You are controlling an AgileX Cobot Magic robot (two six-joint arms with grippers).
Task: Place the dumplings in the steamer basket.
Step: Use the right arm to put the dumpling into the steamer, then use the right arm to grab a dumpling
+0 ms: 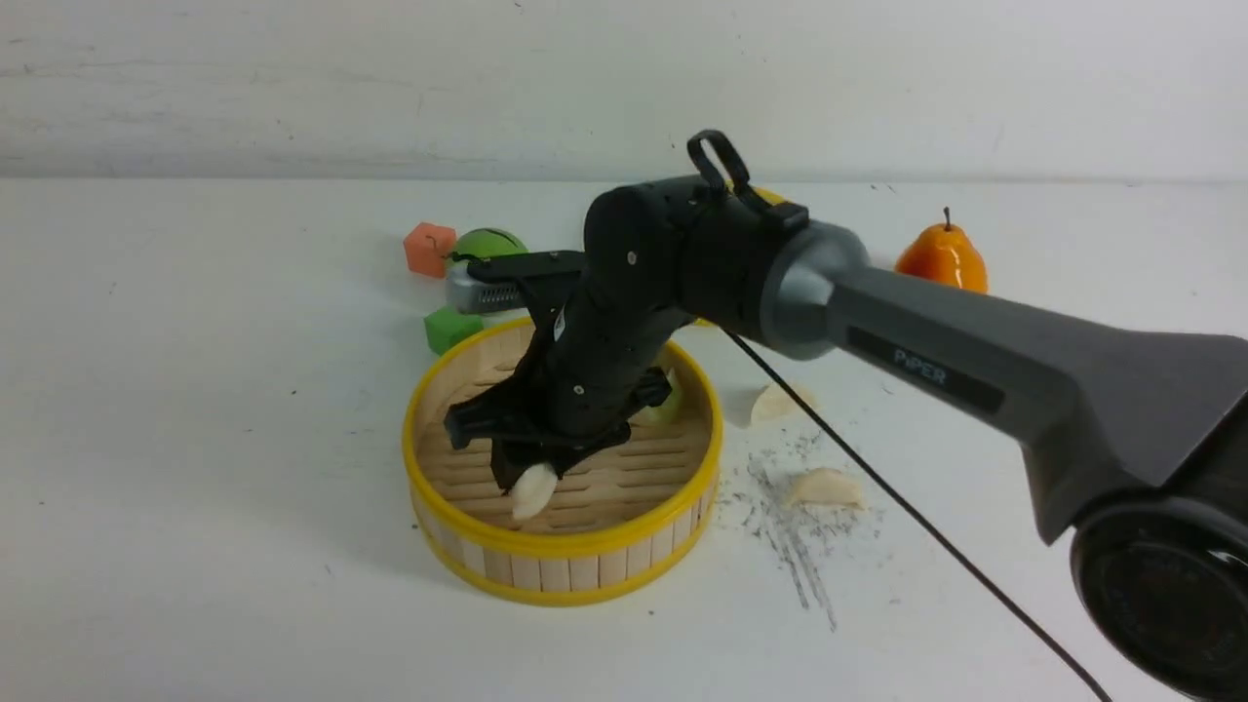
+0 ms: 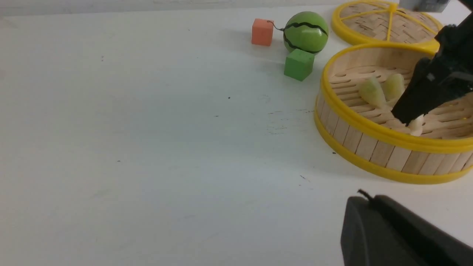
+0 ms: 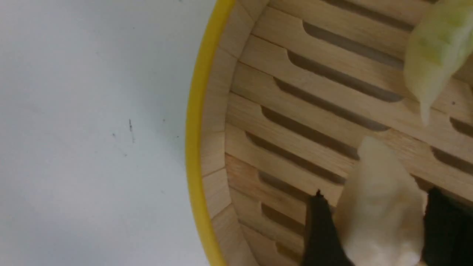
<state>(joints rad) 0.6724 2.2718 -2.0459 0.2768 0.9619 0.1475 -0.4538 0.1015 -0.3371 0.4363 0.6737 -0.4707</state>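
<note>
From the front: see the right gripper (image 1: 517, 470) dipped into the steamer basket (image 1: 565, 548), carrying a cream-white dumpling (image 1: 533, 490) at its tip, low over the slatted floor near the front wall. Note a green dumpling (image 1: 665, 405) peeking out behind the arm. Note also a cream dumpling by the cable (image 1: 780, 400) and another nearer the front (image 1: 824, 486), both loose on the counter (image 1: 195, 439) right of the basket.

From the left wrist: count two green dumplings (image 2: 371, 92) lying side by side on the slats, close to the black tip. Leave the left gripper (image 2: 369, 221) parked beside the basket, fingers pressed together, touching nothing.

From the right wrist: look at the fingers (image 3: 321, 229) flanking the cream-white dumpling, tight against it on both sides. Cannot tell whether pinching or merely bracketing it.

Reckon this the release step. Keep the tip low so as to avoid a bounce. Spread the fingers fully before moving. Rise straight up, clear of the yellow rim and of the green neighbour. Probably go next for the two on the counter.
</note>
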